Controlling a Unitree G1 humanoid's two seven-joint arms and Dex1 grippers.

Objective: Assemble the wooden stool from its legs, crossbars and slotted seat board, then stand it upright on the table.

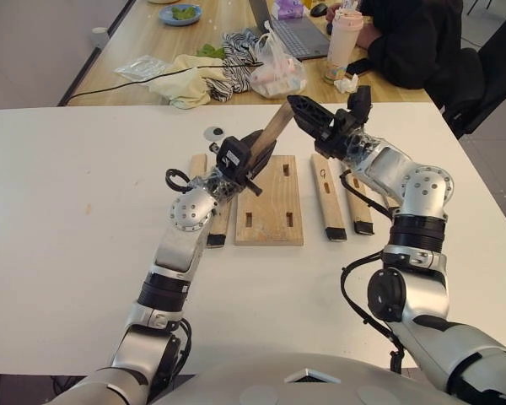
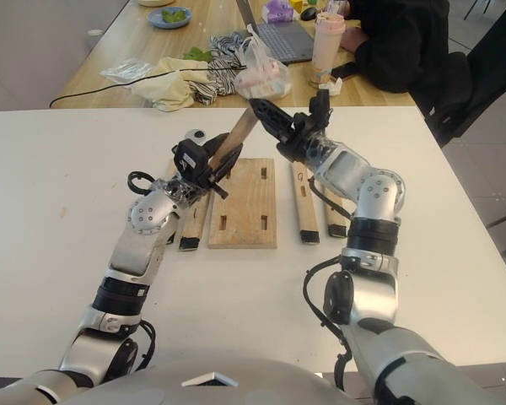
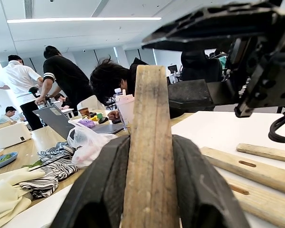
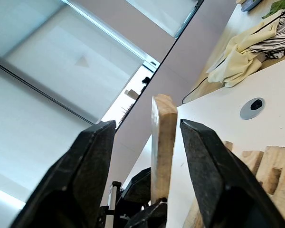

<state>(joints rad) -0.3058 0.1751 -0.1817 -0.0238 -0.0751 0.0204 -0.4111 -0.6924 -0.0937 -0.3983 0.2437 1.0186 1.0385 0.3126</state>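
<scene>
My left gripper [image 1: 251,157] is shut on a wooden crossbar [image 1: 275,125], holding it tilted up over the far edge of the slotted seat board [image 1: 270,202], which lies flat on the white table. In the left wrist view the crossbar [image 3: 149,104] rises between the dark pads [image 3: 104,190]. My right gripper [image 4: 147,124] is open, one finger on each side of the crossbar's upper end [image 4: 162,142], with a gap on both sides. More wooden pieces lie flat: three right of the board [image 1: 327,198] [image 1: 359,209], others left of it under my left arm [image 1: 218,228].
A grey round grommet [image 1: 213,132] is set in the table behind the board. Beyond the far edge stands a wooden table with cloths [image 1: 194,76], a plastic bag [image 1: 274,72], a laptop and a tumbler [image 1: 341,42]; a person sits there.
</scene>
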